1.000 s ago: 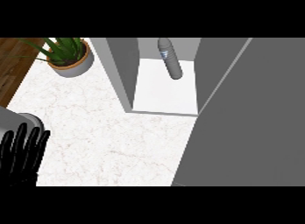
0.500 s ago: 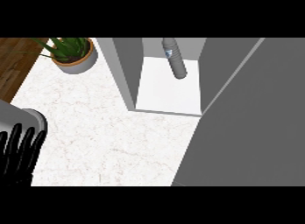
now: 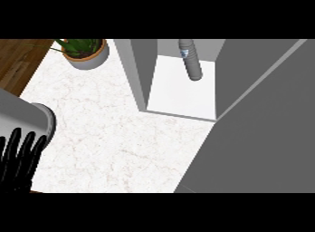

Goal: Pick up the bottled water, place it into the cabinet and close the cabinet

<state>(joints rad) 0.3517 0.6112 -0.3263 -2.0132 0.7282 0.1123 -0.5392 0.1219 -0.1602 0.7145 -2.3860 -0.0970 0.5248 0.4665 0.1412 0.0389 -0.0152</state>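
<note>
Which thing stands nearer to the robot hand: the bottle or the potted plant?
The potted plant, on the open counter at the left side, is nearer to the left robot hand. The bottle stands inside the cabinet.

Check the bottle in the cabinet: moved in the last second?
No. The bottled water stands at the same spot on the cabinet floor, near its back; both shift together as the view moves.

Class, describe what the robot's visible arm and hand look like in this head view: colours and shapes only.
Only the left hand shows: matte black, with long slender fingers. Its forearm is out of view. No cables or markings are visible.
</note>
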